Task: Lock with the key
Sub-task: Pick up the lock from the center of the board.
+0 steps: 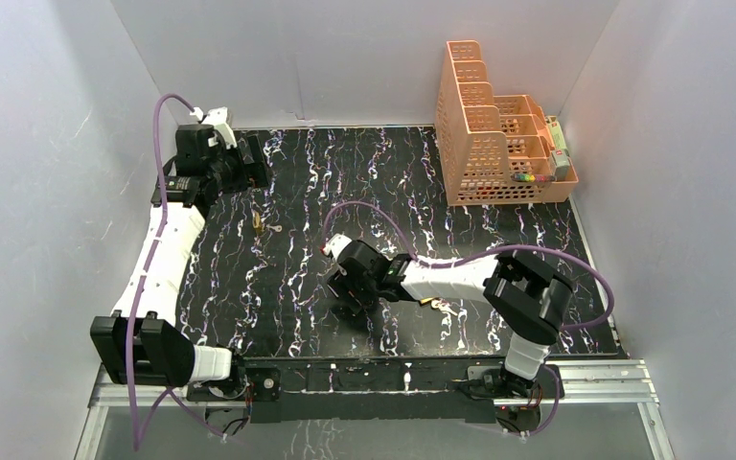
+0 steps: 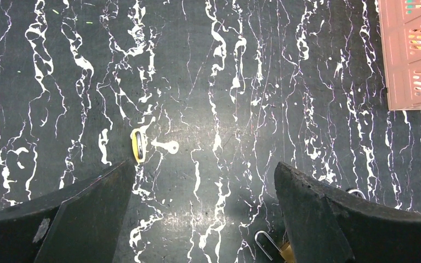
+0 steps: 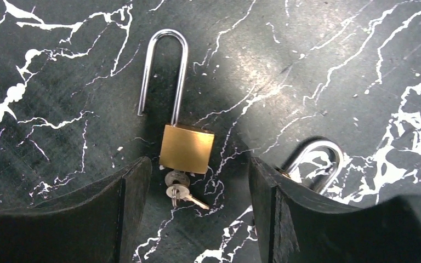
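A brass padlock (image 3: 187,148) lies flat on the black marbled table (image 3: 318,66). Its long steel shackle (image 3: 165,66) is sprung open, with one leg free. A key (image 3: 176,180) sits in the keyhole at the bottom, and a second key (image 3: 193,200) hangs from the same ring. My right gripper (image 3: 197,170) is open, low over the table, with a finger on each side of the keys and touching neither. In the top view it (image 1: 342,290) hides the padlock. My left gripper (image 2: 204,167) is open and empty, held high at the far left (image 1: 242,165).
A second padlock's shackle (image 3: 319,160) shows behind my right finger. A small yellow lock (image 2: 137,146) with its own key (image 2: 168,146) lies at mid-left (image 1: 259,225). Another shackle (image 2: 263,241) shows beside my left gripper's right finger. A pink basket (image 1: 498,144) stands at the back right.
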### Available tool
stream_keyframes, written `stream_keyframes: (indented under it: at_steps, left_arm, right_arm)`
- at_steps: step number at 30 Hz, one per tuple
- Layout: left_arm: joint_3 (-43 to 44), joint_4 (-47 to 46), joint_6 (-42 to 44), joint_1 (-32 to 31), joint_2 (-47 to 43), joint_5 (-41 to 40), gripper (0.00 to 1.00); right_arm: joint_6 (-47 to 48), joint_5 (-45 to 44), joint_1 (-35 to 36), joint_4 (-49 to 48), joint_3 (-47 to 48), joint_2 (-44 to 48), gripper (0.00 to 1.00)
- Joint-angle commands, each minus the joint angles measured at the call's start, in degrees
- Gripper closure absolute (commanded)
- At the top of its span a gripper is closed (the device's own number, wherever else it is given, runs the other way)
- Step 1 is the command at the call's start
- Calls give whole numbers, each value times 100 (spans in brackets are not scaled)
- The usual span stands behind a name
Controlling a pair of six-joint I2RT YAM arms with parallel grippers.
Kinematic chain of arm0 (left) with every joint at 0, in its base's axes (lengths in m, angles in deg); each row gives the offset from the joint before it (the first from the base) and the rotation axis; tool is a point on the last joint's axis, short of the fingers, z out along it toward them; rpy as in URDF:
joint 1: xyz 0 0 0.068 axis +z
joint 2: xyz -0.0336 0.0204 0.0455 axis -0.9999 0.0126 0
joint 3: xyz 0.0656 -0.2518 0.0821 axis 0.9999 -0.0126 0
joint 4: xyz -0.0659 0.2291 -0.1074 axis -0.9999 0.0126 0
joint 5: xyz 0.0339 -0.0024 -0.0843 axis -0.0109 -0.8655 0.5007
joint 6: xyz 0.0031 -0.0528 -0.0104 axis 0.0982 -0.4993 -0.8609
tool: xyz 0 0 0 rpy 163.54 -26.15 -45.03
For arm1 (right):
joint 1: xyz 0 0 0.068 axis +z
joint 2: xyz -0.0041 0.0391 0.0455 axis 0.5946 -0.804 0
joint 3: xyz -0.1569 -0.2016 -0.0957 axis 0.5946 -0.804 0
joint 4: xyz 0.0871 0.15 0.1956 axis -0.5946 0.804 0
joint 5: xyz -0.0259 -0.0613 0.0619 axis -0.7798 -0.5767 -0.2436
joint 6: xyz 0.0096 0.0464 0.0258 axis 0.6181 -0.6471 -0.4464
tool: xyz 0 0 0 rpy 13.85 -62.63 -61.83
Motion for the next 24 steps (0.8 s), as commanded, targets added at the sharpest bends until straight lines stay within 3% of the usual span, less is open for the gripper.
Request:
stream_keyframes:
  at_steps: [1, 8, 20, 24]
  left_arm:
    - [-80, 82, -42, -8, -250, 135, 2]
    - [-162, -53, -199, -16, -257, 308, 2]
    - [-1451, -988, -570, -16, -632, 712, 2]
    - [-1491, -1212, -734, -16, -817, 1201, 2]
  right_arm:
    - [-48, 105, 44, -253, 55, -80, 29]
    - [-162, 283, 63, -303, 122, -244, 38]
    - [-192, 522, 89, -236, 337, -602, 75]
    - [130, 594, 83, -387, 184, -175, 79]
